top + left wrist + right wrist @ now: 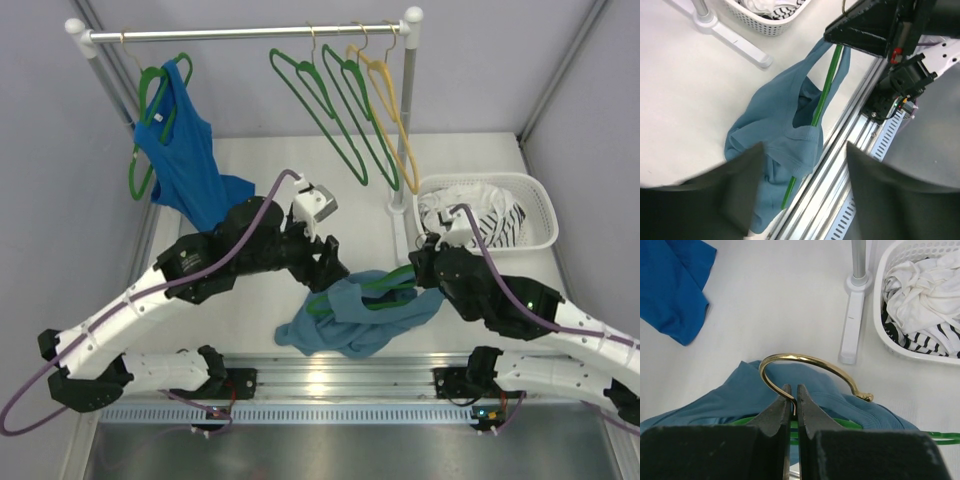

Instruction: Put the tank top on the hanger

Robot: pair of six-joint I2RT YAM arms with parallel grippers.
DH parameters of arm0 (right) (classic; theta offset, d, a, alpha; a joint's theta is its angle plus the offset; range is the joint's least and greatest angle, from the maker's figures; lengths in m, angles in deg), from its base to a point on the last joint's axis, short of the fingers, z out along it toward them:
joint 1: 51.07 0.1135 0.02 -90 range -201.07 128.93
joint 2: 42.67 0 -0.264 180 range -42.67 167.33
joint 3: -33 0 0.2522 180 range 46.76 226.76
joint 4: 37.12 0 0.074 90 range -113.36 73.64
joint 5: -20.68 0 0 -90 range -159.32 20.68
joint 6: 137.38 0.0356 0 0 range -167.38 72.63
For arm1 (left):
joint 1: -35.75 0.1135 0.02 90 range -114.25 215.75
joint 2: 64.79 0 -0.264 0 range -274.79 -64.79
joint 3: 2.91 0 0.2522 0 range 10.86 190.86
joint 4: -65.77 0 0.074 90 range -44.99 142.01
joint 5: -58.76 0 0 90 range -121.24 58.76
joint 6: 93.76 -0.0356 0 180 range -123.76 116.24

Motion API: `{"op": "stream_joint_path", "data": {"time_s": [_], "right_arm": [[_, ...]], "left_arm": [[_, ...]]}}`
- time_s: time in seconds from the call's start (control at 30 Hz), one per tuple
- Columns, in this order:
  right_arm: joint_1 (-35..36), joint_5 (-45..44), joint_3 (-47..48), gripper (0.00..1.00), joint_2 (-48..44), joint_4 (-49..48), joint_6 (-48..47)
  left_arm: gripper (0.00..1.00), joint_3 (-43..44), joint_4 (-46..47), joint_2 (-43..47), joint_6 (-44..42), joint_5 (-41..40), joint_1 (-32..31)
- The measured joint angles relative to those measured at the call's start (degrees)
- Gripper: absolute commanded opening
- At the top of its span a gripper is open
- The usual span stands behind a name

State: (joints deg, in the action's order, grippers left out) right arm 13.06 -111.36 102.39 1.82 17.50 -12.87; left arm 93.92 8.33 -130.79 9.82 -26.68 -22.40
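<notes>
Teal-blue tank top (pixel 350 320) sags bunched just below the right gripper (pixel 794 400), seemingly threaded on the green hanger (pixel 825 90) by one strap only, so a lift could drag it off that shoulder. Above the cloth the left gripper (pixel 805 147) hangs spread and empty, while the right one, clenched on the thin brass hook (pixel 805 356), might let it twist.

The left arm (pixel 120 310) and right arm (pixel 570 335) share white links, black housings, purple cables (pixel 268 193), dark fingers (pixel 774 416).

Overhead camera looks down; both wrist views share tank top (pixel 785 135)
</notes>
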Motion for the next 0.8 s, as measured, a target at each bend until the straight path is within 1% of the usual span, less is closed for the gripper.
{"op": "stream_joint_path", "data": {"time_s": [0.07, 0.1, 0.37, 0.53, 0.63, 0.67, 0.7, 0.8], "right_arm": [[0.00, 0.22, 0.63, 0.00, -0.26, 0.39, -0.04], [0.04, 0.24, 0.96, 0.00, -0.31, 0.52, -0.09], [0.24, 0.81, 3.58, 0.00, -0.13, 0.83, -1.11], [0.24, 0.98, 3.74, 0.00, 0.13, 0.85, -1.51], [0.24, 1.05, 3.76, 0.00, 0.35, 0.94, -1.55], [0.24, 1.05, 3.82, 0.00, 0.44, 1.01, -1.55], [0.24, 1.11, 4.07, 0.00, 0.61, 1.18, -1.55], [0.24, 1.25, 4.79, 0.00, 1.03, 1.29, -1.84]], "left_arm": [[0.87, -1.81, -0.04, 2.05, -1.27, 1.07, 0.00], [0.98, -2.78, -0.04, 2.56, -1.68, 1.79, 0.00], [0.97, -9.27, -0.04, 0.55, -3.61, 4.04, 0.00], [0.91, -9.88, 0.22, -0.90, -4.90, 5.66, -0.02], [0.82, -10.64, 0.68, -1.62, -5.49, 6.62, -0.04], [0.75, -10.99, 0.76, -1.86, -5.79, 6.84, -0.07], [0.73, -11.28, 0.85, -2.08, -6.03, 7.06, -0.07], [0.61, -12.04, 1.11, -2.73, -6.58, 7.54, -0.07]]}}
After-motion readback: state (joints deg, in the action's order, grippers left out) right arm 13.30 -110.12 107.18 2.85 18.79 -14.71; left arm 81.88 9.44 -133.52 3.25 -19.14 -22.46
